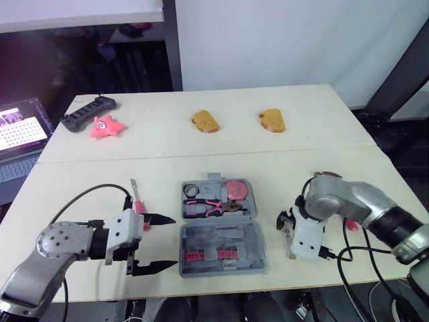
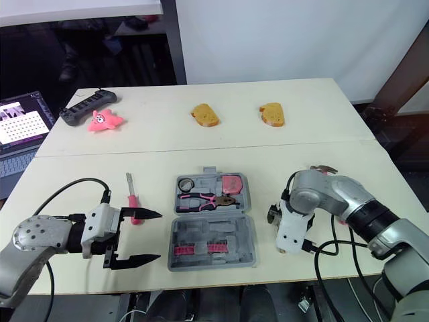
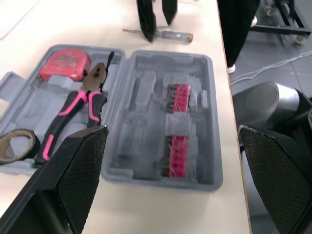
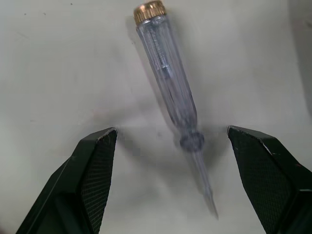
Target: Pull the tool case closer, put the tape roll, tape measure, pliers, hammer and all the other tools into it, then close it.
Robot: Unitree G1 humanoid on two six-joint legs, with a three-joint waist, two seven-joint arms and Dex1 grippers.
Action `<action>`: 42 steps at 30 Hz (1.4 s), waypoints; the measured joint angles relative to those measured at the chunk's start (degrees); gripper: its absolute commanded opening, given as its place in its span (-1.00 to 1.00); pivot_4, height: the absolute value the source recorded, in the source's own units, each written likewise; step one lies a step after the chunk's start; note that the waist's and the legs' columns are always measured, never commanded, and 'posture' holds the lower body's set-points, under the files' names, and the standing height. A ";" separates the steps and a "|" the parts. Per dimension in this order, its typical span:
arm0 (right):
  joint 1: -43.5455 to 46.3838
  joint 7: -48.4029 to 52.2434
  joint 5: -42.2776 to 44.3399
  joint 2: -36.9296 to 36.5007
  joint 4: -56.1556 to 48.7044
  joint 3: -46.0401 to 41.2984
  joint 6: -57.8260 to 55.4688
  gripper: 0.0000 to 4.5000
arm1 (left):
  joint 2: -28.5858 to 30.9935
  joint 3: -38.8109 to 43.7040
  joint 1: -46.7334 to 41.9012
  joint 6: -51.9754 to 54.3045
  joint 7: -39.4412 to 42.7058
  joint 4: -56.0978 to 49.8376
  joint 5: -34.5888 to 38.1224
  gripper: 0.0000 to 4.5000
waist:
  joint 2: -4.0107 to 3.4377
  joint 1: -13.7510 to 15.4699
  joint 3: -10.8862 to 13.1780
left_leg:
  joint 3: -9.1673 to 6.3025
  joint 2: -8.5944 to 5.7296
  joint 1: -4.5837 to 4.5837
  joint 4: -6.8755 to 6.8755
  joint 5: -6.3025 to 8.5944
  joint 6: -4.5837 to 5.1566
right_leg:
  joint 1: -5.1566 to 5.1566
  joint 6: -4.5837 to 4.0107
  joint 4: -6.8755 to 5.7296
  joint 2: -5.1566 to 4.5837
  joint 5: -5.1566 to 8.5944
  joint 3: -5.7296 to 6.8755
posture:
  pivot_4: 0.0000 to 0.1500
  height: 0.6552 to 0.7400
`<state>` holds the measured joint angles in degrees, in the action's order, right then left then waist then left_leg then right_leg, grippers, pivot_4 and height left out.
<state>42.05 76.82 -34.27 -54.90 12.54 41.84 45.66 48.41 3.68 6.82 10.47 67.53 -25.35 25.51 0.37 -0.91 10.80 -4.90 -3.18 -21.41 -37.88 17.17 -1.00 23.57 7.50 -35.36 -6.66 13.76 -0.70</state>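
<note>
**toolbox_newbie:** Quick headcount, what's on your table (image 1: 335, 154) right now?

**rig_watcher:** You've got one tool case (image 1: 255, 231), lying open and flat in the middle of the near half, right in front of you. Its far half holds one tape roll (image 1: 190, 188), one pliers (image 1: 209, 206) with pink grips, and one reddish tape measure (image 1: 236, 190). The near half has two pink rows of bits (image 3: 179, 122).

Two screwdrivers are outside the case. There's a pink-handled screwdriver (image 1: 138, 203) just left of it and a clear screwdriver (image 4: 168, 83) on the table to its right. Something pink pokes out behind your right arm, can't tell what.

On the far side you've got two bread slices (image 1: 205, 121) (image 1: 272, 120), one pink toy (image 1: 106, 127) and one black power strip (image 1: 88, 113). There's also one laptop (image 1: 20, 134) off the left edge.

**toolbox_newbie:** And your fingers?

**rig_watcher:** Your left gripper (image 1: 173, 241) sits low at the case's left side, pointing at it. Its fingers (image 3: 73, 170) are spread really wide, with nothing in them and touching nothing. The pink-handled screwdriver lies just beside that gripper.

Your right gripper (image 4: 171, 130) points down at the table right of the case. Its fingers (image 4: 92, 165) are spread wide too, one on each side of the clear screwdriver. Bare table shows between each tip and the shaft, so you're not pinching it.
</note>
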 measured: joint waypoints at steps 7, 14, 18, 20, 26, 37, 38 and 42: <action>0.00 -0.74 -2.83 2.01 0.18 -0.66 0.97 -0.76 | -0.01 -0.06 -0.22 1.66 -1.68 -1.87 0.05 1.00 | 0.24 -0.02 -0.14 | -0.02 0.00 0.10 -0.02 0.00 0.00 | -0.14 -0.02 0.01 0.00 0.00 -0.01 | 1.00 1.00; -1.32 -1.01 -2.09 1.93 0.08 -2.43 -0.27 -0.98 | -3.50 -0.09 -0.54 -0.32 -2.08 -0.76 0.36 1.00 | 0.29 0.04 -0.17 | -0.02 0.00 0.11 -0.04 0.00 0.00 | -0.15 -0.04 0.01 0.00 0.00 -0.01 | 1.00 1.00; -6.03 1.81 5.25 -1.12 -3.27 -6.39 -7.21 -0.98 | -8.13 0.50 -1.21 -4.47 -1.99 3.04 2.03 1.00 | 0.18 0.32 -0.11 | -0.05 -0.01 0.02 -0.05 -0.01 -0.01 | -0.09 -0.04 0.01 -0.03 -0.01 -0.01 | 1.00 1.00; -9.37 5.02 11.63 -3.66 -7.96 -9.44 -14.78 -0.98 | -8.31 0.67 -1.24 -6.56 -1.01 5.32 2.03 1.00 | 0.11 0.31 -0.06 | -0.06 0.00 0.00 -0.05 0.00 0.00 | -0.08 -0.04 0.01 -0.04 -0.01 -0.01 | 1.00 1.00; -15.04 10.86 27.09 -5.11 -31.79 -21.90 -69.18 -0.98 | -7.57 1.40 -1.31 -8.81 3.86 9.52 3.30 1.00 | 0.06 0.26 -0.06 | -0.09 0.10 0.02 -0.06 0.00 0.00 | -0.06 -0.24 0.00 -0.07 0.07 -0.04 | 1.00 1.00; -19.64 -9.87 39.62 10.07 -36.88 -34.12 -137.02 -0.98 | -11.46 1.09 -3.95 -17.12 7.04 18.00 2.50 1.00 | 0.10 1.81 -0.08 | -0.07 -0.02 -0.22 -0.09 0.01 0.00 | 0.09 -0.14 0.08 -0.19 -0.01 -0.02 | 1.00 1.00; -21.23 -12.50 40.40 11.45 -36.39 -35.83 -137.45 -0.98 | -11.49 1.16 -3.67 -17.59 7.13 18.29 2.50 1.00 | 0.08 1.83 -0.09 | -0.07 -0.03 -0.23 -0.09 0.01 0.00 | 0.10 -0.10 0.09 -0.20 -0.04 -0.02 | 1.00 1.00; -26.41 -26.14 44.00 19.05 -35.53 -42.54 -137.80 -0.98 | -12.29 1.05 -3.10 -19.13 7.32 19.04 2.15 1.00 | 0.09 1.49 -0.09 | 0.02 -0.03 -0.22 -0.11 0.01 0.00 | 0.14 -0.06 0.07 -0.19 -0.07 -0.09 | 1.00 1.00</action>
<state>15.64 50.69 9.73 -35.86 -22.99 -0.70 -92.14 36.12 4.73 3.72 -8.66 74.85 -6.31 27.66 0.46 0.59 10.72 -4.88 -3.21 -21.62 -37.99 17.18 -1.00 23.71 7.44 -35.29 -6.85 13.69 -0.79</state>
